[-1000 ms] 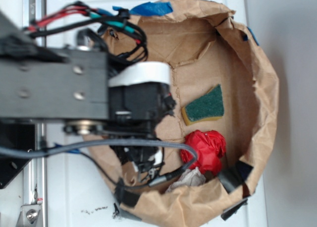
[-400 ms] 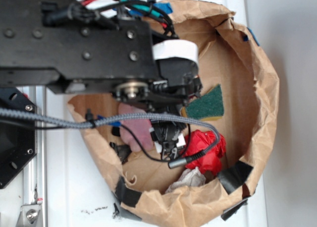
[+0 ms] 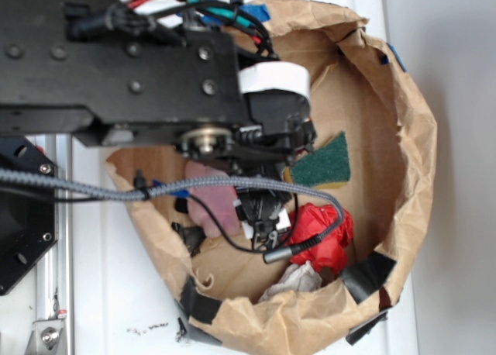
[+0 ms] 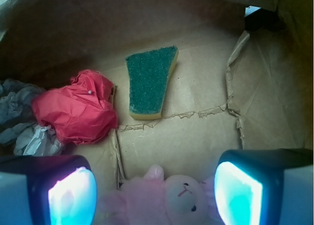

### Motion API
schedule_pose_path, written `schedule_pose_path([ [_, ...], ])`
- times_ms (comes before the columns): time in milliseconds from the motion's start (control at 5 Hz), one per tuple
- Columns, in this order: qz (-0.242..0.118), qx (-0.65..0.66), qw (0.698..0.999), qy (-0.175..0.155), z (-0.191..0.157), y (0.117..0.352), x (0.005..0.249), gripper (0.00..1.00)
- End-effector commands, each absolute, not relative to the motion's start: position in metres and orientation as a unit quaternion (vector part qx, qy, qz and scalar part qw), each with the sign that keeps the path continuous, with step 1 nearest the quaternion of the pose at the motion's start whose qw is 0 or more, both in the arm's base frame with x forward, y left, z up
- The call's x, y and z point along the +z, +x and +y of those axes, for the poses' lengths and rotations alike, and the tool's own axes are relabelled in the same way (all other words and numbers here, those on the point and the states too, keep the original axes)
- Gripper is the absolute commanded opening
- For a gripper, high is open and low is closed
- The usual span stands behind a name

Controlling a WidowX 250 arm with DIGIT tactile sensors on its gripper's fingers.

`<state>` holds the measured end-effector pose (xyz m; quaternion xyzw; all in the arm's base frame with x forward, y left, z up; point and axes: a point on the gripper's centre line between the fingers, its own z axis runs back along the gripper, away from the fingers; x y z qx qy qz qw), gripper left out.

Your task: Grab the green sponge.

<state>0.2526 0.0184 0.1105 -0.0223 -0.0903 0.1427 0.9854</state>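
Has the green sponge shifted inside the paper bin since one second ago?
No. The green sponge lies at the same spot relative to the paper bin's wall and red ball; only the arm has moved over it.

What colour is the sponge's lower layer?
Yellow, under the dark green top of the green sponge; clearest in the wrist view.

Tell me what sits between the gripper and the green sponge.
Nothing visible blocks it. The open gripper looks over bare cardboard toward the green sponge. The pink bunny lies below the fingers, and the red ball sits left of the sponge.
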Motion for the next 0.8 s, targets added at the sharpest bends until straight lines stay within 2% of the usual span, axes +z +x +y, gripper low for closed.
schedule_pose_path([
  [0, -0.149, 0.169, 0.974, -0.024, 0.034, 0.3, 0.096, 1.0],
  [600, -0.16, 0.182, 0.97, 0.005, 0.038, 0.327, 0.058, 1.0],
])
